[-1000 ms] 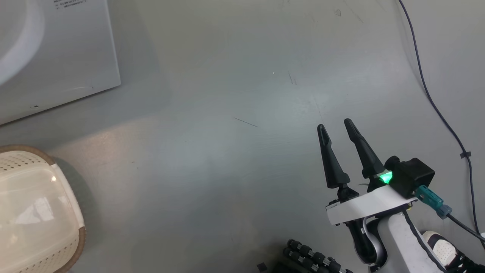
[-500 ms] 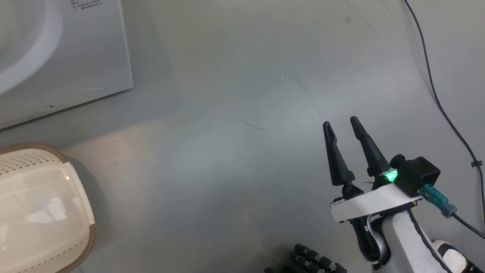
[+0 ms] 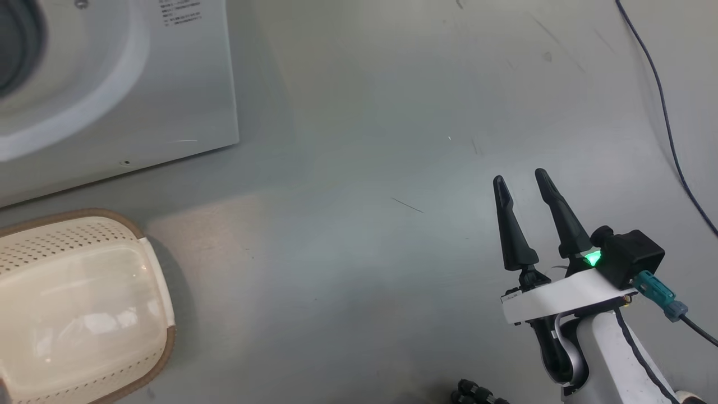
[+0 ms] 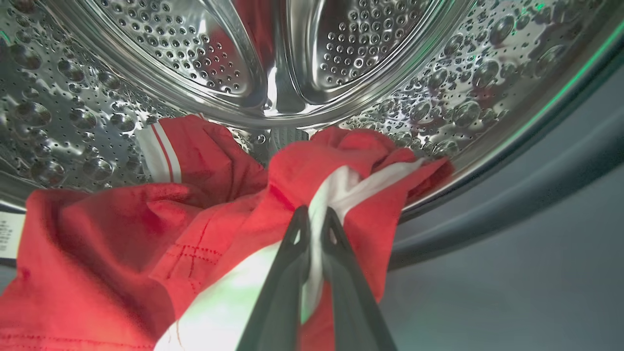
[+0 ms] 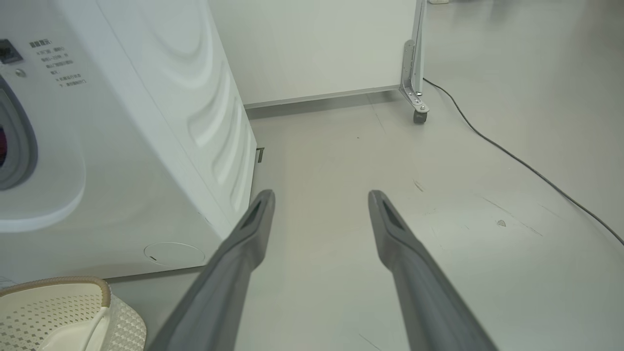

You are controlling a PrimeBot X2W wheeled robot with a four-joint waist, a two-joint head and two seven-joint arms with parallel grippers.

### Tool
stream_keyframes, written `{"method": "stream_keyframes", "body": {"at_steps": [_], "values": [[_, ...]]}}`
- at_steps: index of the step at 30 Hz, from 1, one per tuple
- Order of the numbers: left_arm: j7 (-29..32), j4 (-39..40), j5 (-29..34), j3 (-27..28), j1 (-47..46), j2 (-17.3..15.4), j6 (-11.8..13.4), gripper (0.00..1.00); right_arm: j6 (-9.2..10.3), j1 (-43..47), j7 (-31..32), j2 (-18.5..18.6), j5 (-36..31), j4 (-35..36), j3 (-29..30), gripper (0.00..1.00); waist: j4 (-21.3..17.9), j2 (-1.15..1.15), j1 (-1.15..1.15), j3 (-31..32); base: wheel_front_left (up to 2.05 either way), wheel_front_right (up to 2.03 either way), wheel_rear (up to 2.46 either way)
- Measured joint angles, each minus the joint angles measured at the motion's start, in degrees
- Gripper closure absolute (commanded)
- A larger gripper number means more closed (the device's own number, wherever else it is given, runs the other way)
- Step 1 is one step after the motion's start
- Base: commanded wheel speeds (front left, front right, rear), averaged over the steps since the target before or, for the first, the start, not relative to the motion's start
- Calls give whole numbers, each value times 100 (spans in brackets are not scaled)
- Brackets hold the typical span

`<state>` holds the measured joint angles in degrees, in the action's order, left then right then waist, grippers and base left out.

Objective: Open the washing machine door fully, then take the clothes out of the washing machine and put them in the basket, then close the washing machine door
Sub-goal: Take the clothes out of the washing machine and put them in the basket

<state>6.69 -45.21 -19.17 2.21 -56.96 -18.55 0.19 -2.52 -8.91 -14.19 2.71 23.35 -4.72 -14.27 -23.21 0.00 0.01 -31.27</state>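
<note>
Pinching the clothes [image 4: 146, 229] at a white stripe, the left gripper [image 4: 314, 214] stood all but shut, its two dark fingers pressed close with only a thin fold of fabric between them. The garment lay directly ahead of and beneath those fingers, heaped at the mouth of the steel drum [image 4: 341, 48] inside the washing machine [image 3: 168, 84]. The pinched fold sat at the fingertips, and the bulk of the cloth spread away to the left side of the left wrist view and toward its lower edge. Beyond the fingertips a red hump rose against the perforated drum wall. To the right the fabric ended at the drum's lip, next to the grey rubber seal [image 4: 512, 195].

The garment was bright red, soft and crumpled into deep folds. A white panel ran up from under the fingers, and a second white band edged with thin red lines showed further left. A dotted line of red stitching crossed one fold near the fingers.

The right gripper [image 3: 519, 176] hung over the grey floor [image 3: 348, 269], well apart from the machine, its fingers spread wide and holding nothing. The basket [image 3: 73, 215], cream with perforated sides and a brown rim, stood on the floor just in front of the machine.
</note>
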Motion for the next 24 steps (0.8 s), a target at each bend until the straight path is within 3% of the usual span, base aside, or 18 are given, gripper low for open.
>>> {"method": "stream_keyframes", "body": {"at_steps": [24], "values": [[-1840, -160, -154, -137, 741, 702, -554, 100, -43, 171, -1, 191, -140, -183, 133, 0, 958, 0, -1, 998, 0, 0, 0]]}}
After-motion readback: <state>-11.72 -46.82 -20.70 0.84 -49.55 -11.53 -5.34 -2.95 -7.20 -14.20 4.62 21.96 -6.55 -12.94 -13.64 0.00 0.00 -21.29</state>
